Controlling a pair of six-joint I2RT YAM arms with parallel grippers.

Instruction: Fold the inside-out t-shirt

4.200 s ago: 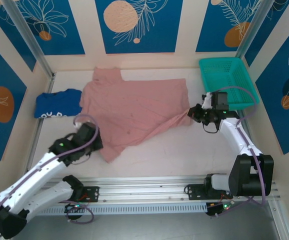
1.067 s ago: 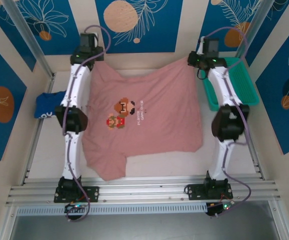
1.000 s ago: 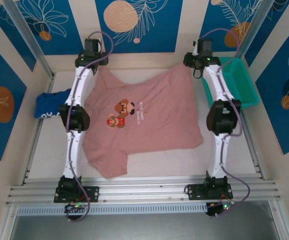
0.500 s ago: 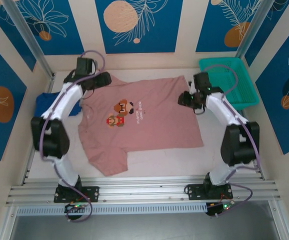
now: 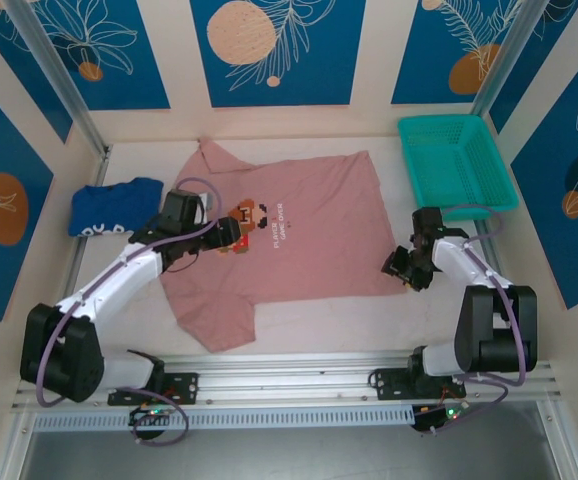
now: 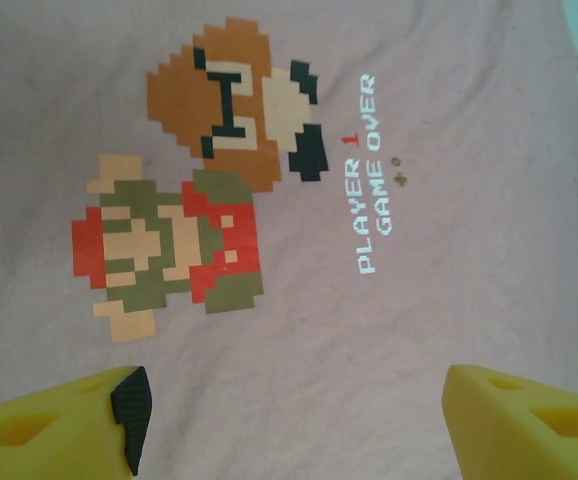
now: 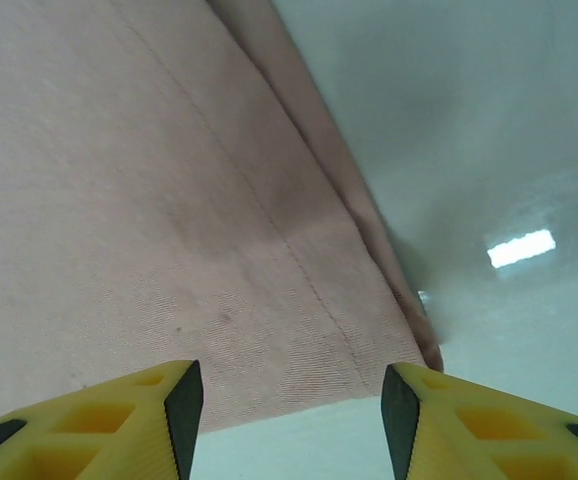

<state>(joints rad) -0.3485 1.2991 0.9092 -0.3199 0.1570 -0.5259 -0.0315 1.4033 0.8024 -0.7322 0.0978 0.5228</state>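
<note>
Two arms seen from above, each with one gripper: left gripper (image 5: pixel 224 232) over the left middle of the t-shirt (image 5: pixel 309 250), right gripper (image 5: pixel 399 268) at its near right corner.

One t-shirt only, dusty pink. Lies spread flat on the white table (image 5: pixel 349 320) between the arms, collar toward the far left, one sleeve reaching to the near left. Carries one colourful pixel print (image 5: pixel 251 222) on the chest, facing up. In the left wrist view, two blocky figures (image 6: pixel 204 200) and beside them white lettering (image 6: pixel 374 190): PLAYER 1 GAME OVER. Some soft wrinkles in the cloth. In the right wrist view, a stitched hem and a side edge, meeting in a corner on the bare table.

Left gripper released, yellow fingers (image 6: pixel 59 430) wide apart over the cloth, nothing between. Right gripper released too, fingers (image 7: pixel 99 420) apart over the hem, grasping nothing.

One royal-blue garment (image 5: pixel 114 207), bunched at the far left, just beside the t-shirt. One teal basket (image 5: pixel 459 165) at the far right, apart from it.
</note>
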